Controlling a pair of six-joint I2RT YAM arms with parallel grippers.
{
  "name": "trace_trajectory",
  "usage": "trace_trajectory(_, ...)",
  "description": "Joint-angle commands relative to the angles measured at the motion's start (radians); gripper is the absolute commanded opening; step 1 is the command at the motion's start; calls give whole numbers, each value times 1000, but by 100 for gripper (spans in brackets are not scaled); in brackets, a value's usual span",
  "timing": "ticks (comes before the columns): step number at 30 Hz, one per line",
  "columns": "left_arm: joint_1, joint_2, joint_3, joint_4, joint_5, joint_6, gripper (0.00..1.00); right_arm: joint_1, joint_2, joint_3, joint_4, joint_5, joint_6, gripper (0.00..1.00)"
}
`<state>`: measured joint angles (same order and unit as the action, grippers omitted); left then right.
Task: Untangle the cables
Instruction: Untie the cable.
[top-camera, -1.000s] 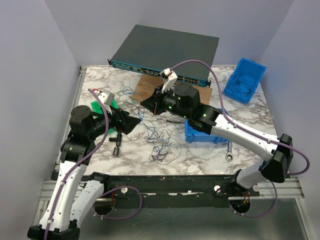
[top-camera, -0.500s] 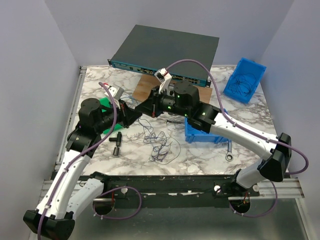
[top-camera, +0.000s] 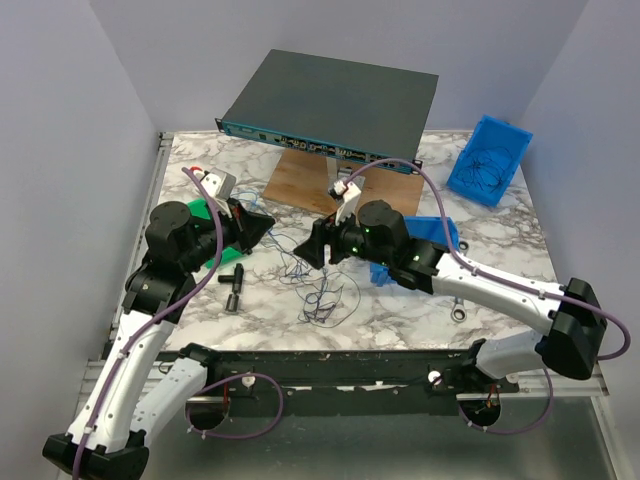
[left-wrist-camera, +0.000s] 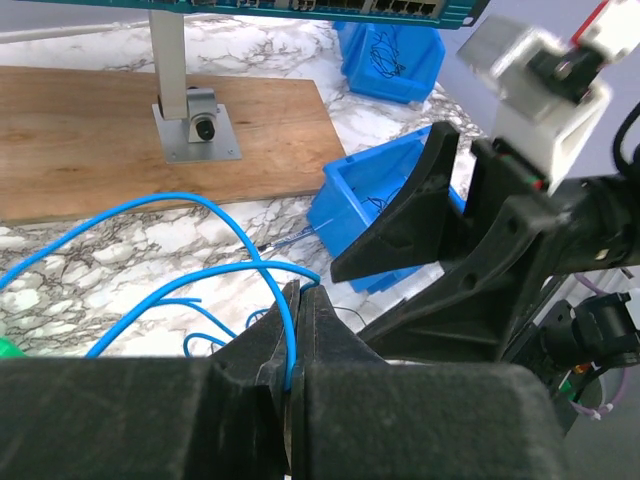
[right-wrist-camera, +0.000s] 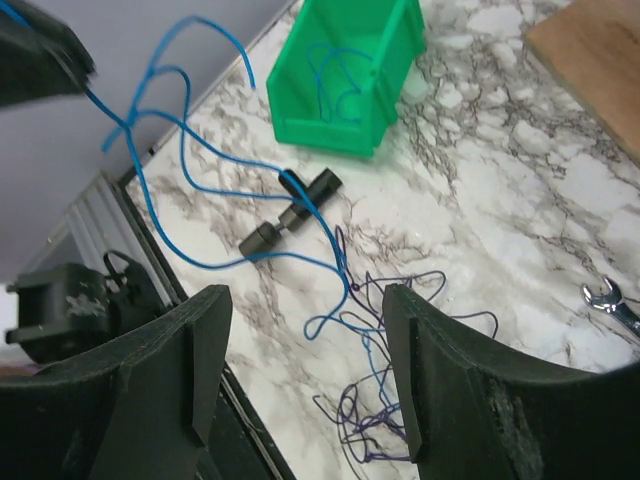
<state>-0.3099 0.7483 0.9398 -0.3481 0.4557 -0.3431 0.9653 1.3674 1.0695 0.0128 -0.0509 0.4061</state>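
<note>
The cables (top-camera: 322, 293) are a loose tangle of thin blue and purple wires on the marble near the table's front. My left gripper (top-camera: 263, 226) is shut on a bright blue strand (left-wrist-camera: 180, 197), which runs straight into the closed jaws (left-wrist-camera: 298, 292). From there the strand (right-wrist-camera: 276, 254) hangs slack down to the purple loops (right-wrist-camera: 372, 428). My right gripper (top-camera: 318, 243) hovers open high above the tangle, right of the left gripper. Its fingers (right-wrist-camera: 200, 345) stand wide apart with nothing between them but the wires below (right-wrist-camera: 305, 300).
A green bin (right-wrist-camera: 345, 70) sits left, partly under the left arm. A black T-shaped part (top-camera: 235, 283) lies near it. A blue bin (top-camera: 415, 255) lies under the right arm, another (top-camera: 490, 160) at the back right. A wrench (top-camera: 458, 306), wooden board (top-camera: 300, 180) and network switch (top-camera: 330, 105) are also present.
My left gripper has shut on the blue strand and holds it raised. My right gripper has opened, let go, and dropped forward toward the tangle.
</note>
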Motion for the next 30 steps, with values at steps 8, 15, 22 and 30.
trace_trajectory(8, -1, -3, 25, -2, 34, -5, 0, 4, 146, 16, 169, -226, -97, 67)
trace_trajectory(15, -1, -2, 62, -29, -22, -11, 0, 4, 222, 31, 187, -205, -74, 67)
trace_trajectory(22, 0, -15, 132, -99, -205, 26, 0, 5, 217, -35, 162, -108, -42, 22)
trace_trajectory(30, 64, -1, 256, -224, -441, 93, 0, 3, 150, -241, 149, 98, 64, 12)
